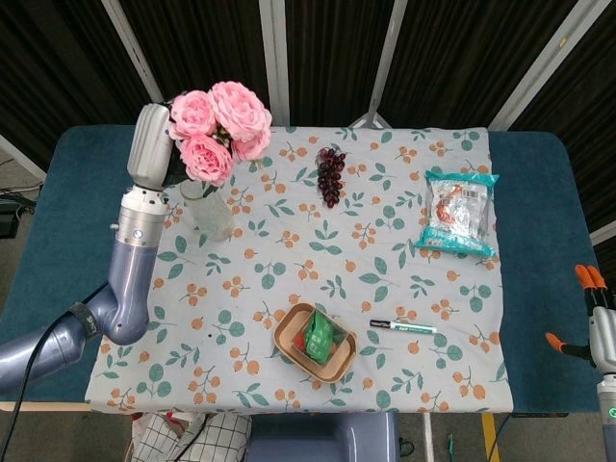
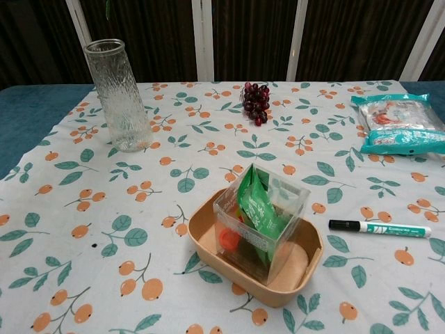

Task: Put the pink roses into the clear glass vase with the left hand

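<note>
Head view: the left hand [image 1: 151,144] is holding the bunch of four pink roses [image 1: 217,128] directly above the one clear ribbed glass vase [image 1: 208,207]. The right hand [image 1: 597,327] is hanging off the table's corner; its fingers are spread open. One dark grape bunch [image 1: 330,175] is lying nearby.

Chest view: the vase [image 2: 118,95] is standing upright; one snack packet [image 2: 399,123], one marker [image 2: 379,228] and one tan tray [image 2: 208,254] are lying apart.
</note>
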